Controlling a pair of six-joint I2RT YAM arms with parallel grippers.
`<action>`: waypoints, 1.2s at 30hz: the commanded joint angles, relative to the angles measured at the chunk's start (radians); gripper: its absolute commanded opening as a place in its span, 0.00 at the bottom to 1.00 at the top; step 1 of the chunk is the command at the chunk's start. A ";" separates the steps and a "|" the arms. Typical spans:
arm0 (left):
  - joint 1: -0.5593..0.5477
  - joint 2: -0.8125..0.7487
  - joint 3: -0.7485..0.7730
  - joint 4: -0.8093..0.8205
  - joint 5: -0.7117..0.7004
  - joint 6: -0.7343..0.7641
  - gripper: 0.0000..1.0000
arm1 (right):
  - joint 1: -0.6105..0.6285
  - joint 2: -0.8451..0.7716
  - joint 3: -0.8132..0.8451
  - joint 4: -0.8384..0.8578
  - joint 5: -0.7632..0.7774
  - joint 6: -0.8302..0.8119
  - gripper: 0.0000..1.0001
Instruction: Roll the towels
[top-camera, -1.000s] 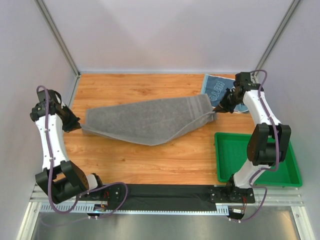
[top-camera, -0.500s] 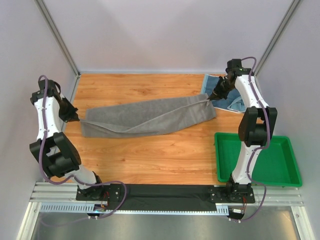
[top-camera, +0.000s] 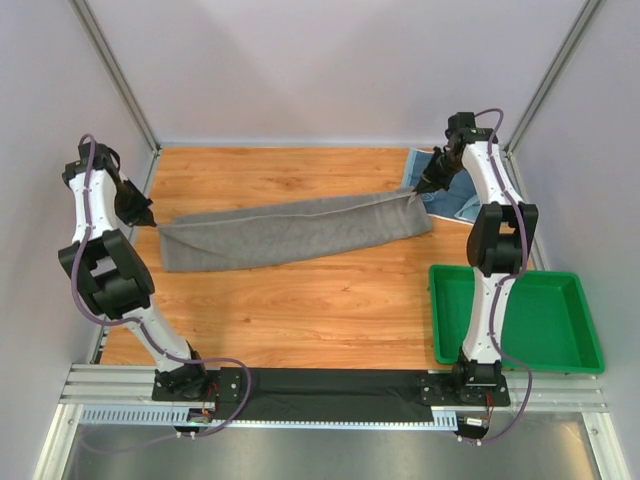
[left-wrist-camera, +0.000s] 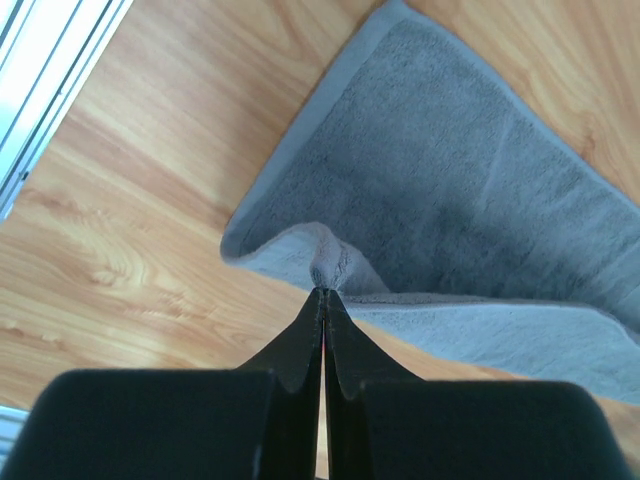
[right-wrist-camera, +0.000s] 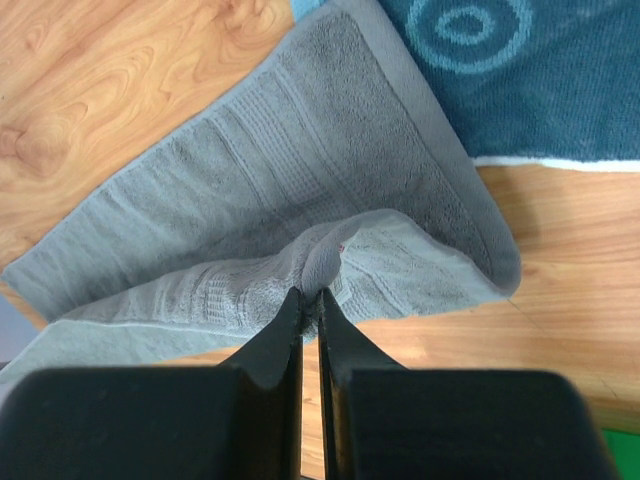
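one long grey towel, held at both ends

the grey towel (top-camera: 295, 232) looks soft and fuzzy, with a flat band along its edge. it is folded the long way into a thin strip. it lies stretched out on the wood table (top-camera: 300, 310). it is behind the green tray (top-camera: 550, 335) and off to the tray's left, and it does not touch the tray.

the left claw (left-wrist-camera: 322, 292) is pinched tight on a little bump of cloth. that is at the end of the grey towel far from the tray. the right claw (right-wrist-camera: 310, 292) is pinched tight on a little bump of cloth at the end near the tray. in both wrist views the two fingers are almost together, with only cloth between them.

i count two towels, one grey and one blue. the blue towel (top-camera: 458, 198) lies flat right behind the tray. it has pale round shapes on it and a white edge. the end of the grey towel touches its side.

there is one tray and there are two arms. the right arm (top-camera: 497, 235) stands up in front of the tray's left part and hides a bit of it. it also hides some of the blue towel.
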 joint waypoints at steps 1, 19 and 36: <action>-0.014 0.053 0.100 -0.025 0.005 0.013 0.00 | 0.000 0.041 0.086 -0.013 0.009 0.014 0.00; -0.102 0.328 0.419 -0.127 -0.058 0.052 0.00 | -0.037 0.158 0.209 0.038 0.003 0.055 0.00; -0.119 0.356 0.395 -0.109 -0.115 0.055 0.01 | -0.046 0.179 0.224 0.128 -0.072 0.086 0.00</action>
